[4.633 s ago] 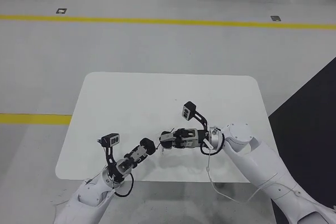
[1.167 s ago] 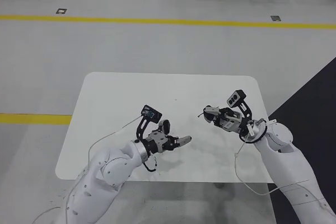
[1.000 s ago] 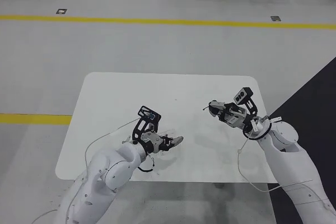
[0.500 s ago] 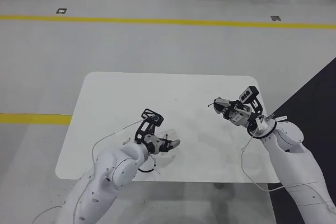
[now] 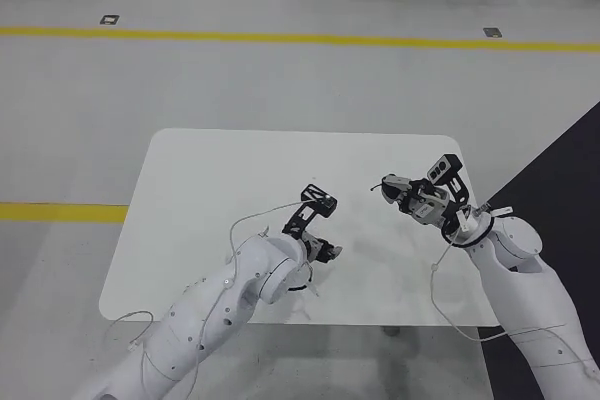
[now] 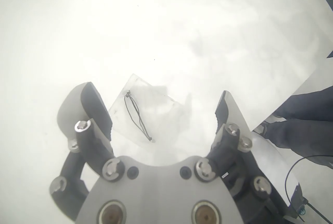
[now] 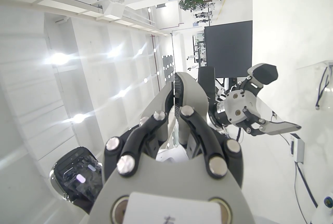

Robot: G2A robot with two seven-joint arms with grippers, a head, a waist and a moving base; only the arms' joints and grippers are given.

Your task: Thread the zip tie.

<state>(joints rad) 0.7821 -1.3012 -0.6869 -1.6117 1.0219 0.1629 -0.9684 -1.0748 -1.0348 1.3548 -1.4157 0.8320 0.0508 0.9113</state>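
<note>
1. Left gripper [image 6: 156,93]: jaws released and spread wide, nothing btwn them. It hangs over the table [image 6: 182,14], pointing down at the tie. Prob. posed this way so the wide gap can straddle the tie for a pick, or clear it w/o snagging.
2. Zip tie [image 6: 137,118]: black, lies flat on a clear plastic sheet [image 6: 161,105] on the table, just ahead of the left fingers and touching neither. It's bent into a narrow loop w/ the strands meeting at both ends. Looks threaded, but the head is too small to confirm. The sheet likely serves as the lay-down spot.
3. Right gripper [image 7: 175,79]: up off the table, well apart to the right, jaws clenched. The top view shows a thin dark sliver at its tip; can't tell what it is. Prob. parked high and aside to leave the left arm room.
</note>
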